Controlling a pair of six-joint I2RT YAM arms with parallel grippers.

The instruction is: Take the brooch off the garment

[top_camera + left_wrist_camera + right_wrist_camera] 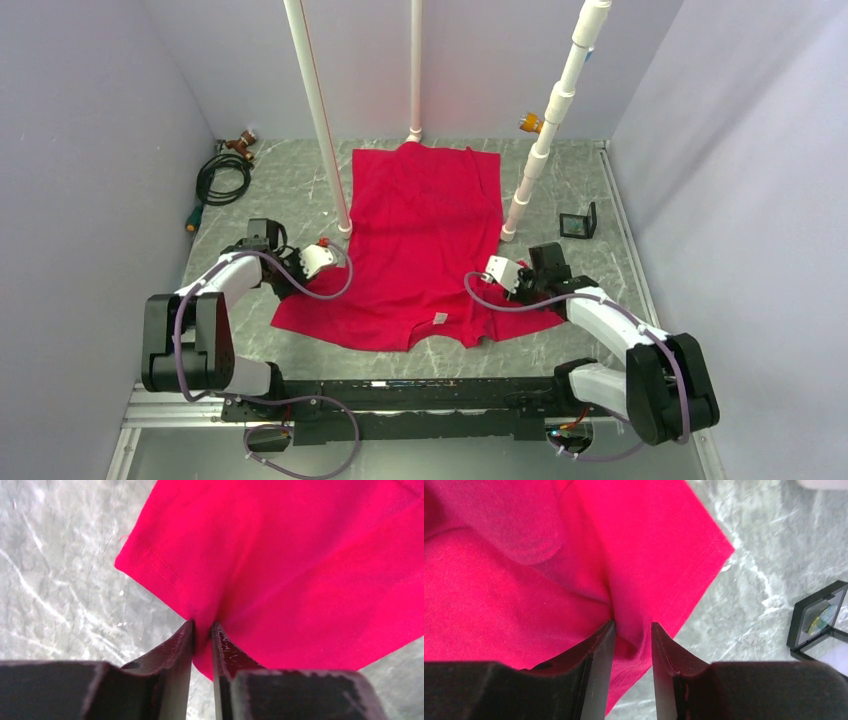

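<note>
The garment (420,230) is a bright red T-shirt lying flat on the marble table, with its white neck label (439,319) at the near edge. The brooch does not show on it in any view. My left gripper (338,260) is at the shirt's left sleeve, and in the left wrist view it (202,625) is shut on a fold of the sleeve hem (165,575). My right gripper (482,280) is at the right sleeve, and in the right wrist view it (633,625) holds bunched red cloth (634,580) between narrowly parted jaws.
Three white pipe poles stand at the shirt's far half, one by the left edge (322,120), one behind (415,70) and one by the right edge (545,140). A black hose coil (225,180) lies back left. A small black frame box (578,224) stands right of the shirt and holds something greenish-yellow (819,617).
</note>
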